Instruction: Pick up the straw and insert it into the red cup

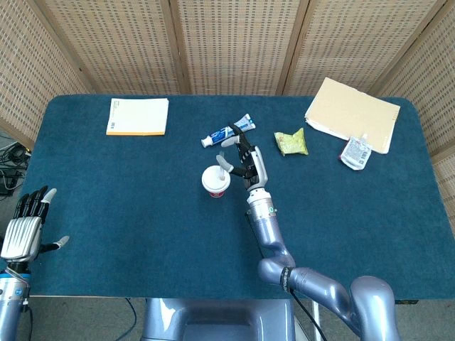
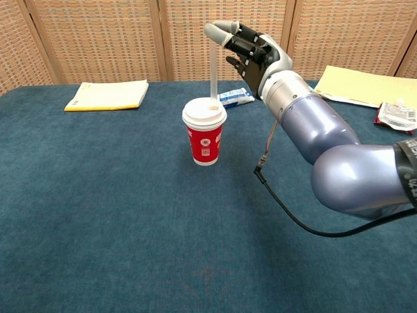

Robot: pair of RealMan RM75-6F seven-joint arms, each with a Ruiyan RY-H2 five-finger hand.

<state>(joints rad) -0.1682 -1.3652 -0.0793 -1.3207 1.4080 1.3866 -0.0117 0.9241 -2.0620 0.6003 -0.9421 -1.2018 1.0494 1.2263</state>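
The red cup [image 2: 204,143] with a white lid [image 1: 215,179] stands upright mid-table. A white straw [image 2: 213,72] rises straight out of the lid, its lower part inside the cup. My right hand [image 2: 251,49] hovers just behind and right of the cup, fingers spread, no longer pinching the straw. Its thumb reaches over the straw's top end, and I cannot tell whether it touches. In the head view the right hand [image 1: 245,160] sits beside the lid. My left hand [image 1: 25,227] is open beyond the table's front left corner, holding nothing.
A yellow notepad [image 1: 138,116] lies at the back left. A toothpaste tube [image 1: 226,133] lies just behind the cup and a green packet [image 1: 291,143] to its right. A manila folder [image 1: 352,114] and a small pouch [image 1: 355,153] are at the back right. A black cable [image 2: 287,208] hangs from the right arm.
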